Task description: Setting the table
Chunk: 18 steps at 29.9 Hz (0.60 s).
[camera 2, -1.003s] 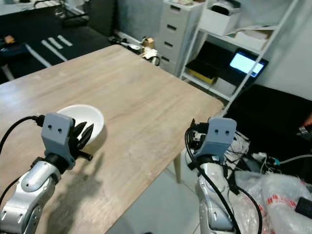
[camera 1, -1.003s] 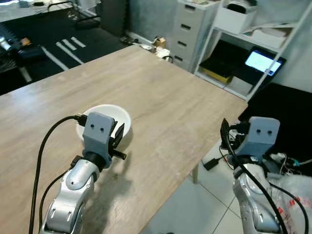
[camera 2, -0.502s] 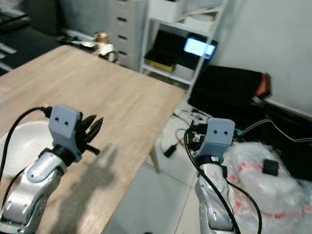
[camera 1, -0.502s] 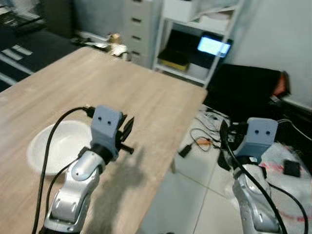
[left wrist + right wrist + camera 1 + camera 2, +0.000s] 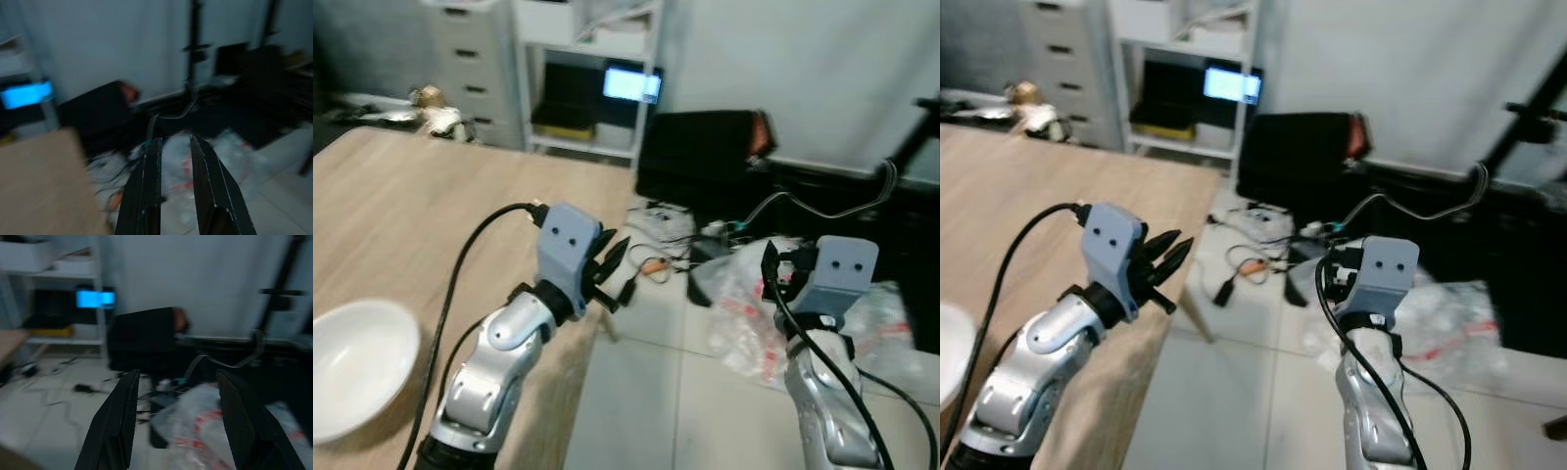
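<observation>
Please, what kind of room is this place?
Probably a home workroom or lab: a wooden table with a white bowl, a shelf unit holding a lit screen, and loose cables on the tiled floor.

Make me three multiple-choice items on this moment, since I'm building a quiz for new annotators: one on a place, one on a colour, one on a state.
1. Where is the bowl?
A. on the wooden table
B. on the floor
C. on the shelf

2. What colour is the bowl?
A. blue
B. white
C. black

3. How are the right gripper's fingers?
A. shut on a spoon
B. shut on the bowl
C. spread apart, holding nothing

Answers:
1 A, it sits on the tabletop to the left of the left gripper, apart from it.
2 B, it is plain white against the wood.
3 C, the right wrist view shows a wide gap between the fingers with only floor clutter beyond.
</observation>
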{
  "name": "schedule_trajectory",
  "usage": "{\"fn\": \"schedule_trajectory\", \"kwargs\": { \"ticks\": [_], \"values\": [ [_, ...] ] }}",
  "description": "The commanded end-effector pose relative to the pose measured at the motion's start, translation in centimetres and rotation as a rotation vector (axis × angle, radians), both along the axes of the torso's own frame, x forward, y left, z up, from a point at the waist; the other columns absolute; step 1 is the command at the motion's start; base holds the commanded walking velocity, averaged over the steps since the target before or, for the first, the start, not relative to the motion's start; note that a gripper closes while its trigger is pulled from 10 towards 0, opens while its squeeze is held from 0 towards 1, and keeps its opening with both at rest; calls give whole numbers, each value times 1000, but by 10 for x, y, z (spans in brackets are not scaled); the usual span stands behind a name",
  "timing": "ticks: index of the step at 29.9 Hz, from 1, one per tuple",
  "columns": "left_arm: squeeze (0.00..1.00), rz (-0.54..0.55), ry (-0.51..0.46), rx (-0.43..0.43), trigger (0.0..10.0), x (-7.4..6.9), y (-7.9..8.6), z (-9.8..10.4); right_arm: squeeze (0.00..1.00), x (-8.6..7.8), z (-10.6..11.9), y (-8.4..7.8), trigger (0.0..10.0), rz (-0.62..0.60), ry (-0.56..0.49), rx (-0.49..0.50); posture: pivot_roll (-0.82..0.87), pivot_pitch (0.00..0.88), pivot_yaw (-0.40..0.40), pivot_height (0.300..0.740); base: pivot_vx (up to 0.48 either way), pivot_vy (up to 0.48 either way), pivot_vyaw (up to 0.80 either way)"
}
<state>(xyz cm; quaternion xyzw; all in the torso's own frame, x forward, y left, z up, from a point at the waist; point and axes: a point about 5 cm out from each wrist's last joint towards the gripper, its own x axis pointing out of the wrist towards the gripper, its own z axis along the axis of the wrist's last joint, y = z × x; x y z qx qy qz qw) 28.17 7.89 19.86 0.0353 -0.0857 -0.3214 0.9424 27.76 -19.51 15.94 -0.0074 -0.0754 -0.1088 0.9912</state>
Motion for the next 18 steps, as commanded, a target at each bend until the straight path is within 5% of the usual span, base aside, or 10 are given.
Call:
{"fn": "schedule_trajectory", "kwargs": {
  "ticks": [1,18],
  "values": [
    [0,-5,32,1,10000,-1,1,-5,0,-2,-5,-1,10000,-11,22,-5,-97,25,38,740,0,0,-800],
    [0,-32,36,-6,10000,1,-4,-5,0,0,-4,-1,10000,-11,21,-11,-107,10,42,740,0,0,-800]
  ]
}}
